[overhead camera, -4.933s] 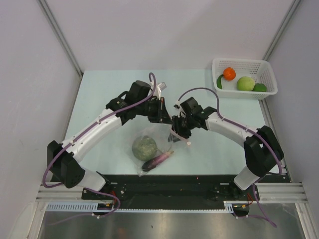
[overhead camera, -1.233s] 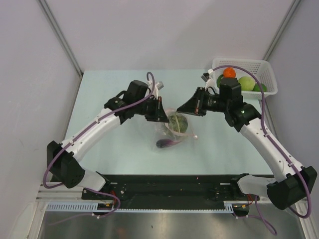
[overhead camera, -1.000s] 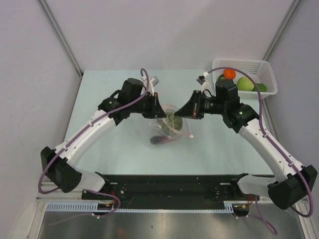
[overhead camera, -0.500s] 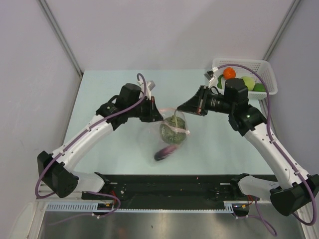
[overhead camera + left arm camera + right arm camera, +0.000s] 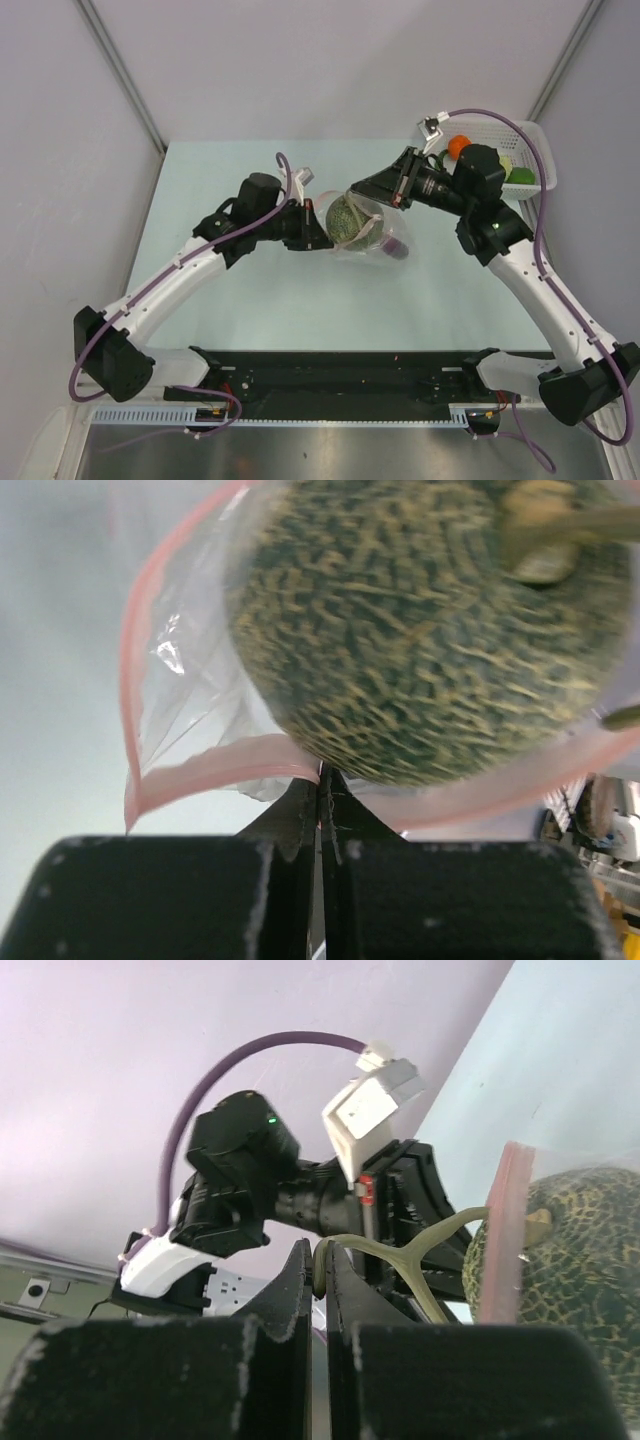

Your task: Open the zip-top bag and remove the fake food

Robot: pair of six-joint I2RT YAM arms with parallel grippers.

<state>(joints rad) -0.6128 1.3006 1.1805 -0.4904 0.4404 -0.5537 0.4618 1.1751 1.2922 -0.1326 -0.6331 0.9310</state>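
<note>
The zip-top bag (image 5: 372, 240), clear with a pink-red strip round its mouth, hangs above the middle of the pale table (image 5: 200, 180), stretched between the two grippers. Inside its mouth sits the mottled green-brown head (image 5: 345, 217); the purple eggplant (image 5: 393, 246) lies lower in the bag, toward the right.

The left gripper (image 5: 322, 232) meets the bag from the left, just beside the head. The right gripper (image 5: 355, 192) comes in from the upper right, its tips just above the head.

Behind the right arm, at the table's far right corner, stands a white mesh basket (image 5: 522, 128). The arm covers much of it; an orange-red ball (image 5: 459, 147) and a green piece (image 5: 520, 176) show inside.

The left wrist view, blurred by closeness, shows what the overhead view cannot. The left gripper (image 5: 320, 780) has its fingers pressed together on the pink strip (image 5: 205, 770), and the head (image 5: 420, 630) fills the frame just above.

The right wrist view shows the right gripper (image 5: 322, 1260) clamped shut on the curled end of the head's pale forked stem (image 5: 405, 1252). The pink strip (image 5: 500, 1230) stands just right of the stem, edging the head (image 5: 570, 1260). Whether clear film is also pinched there cannot be told. Beyond the stem the left arm (image 5: 240, 1185) faces this camera.
</note>
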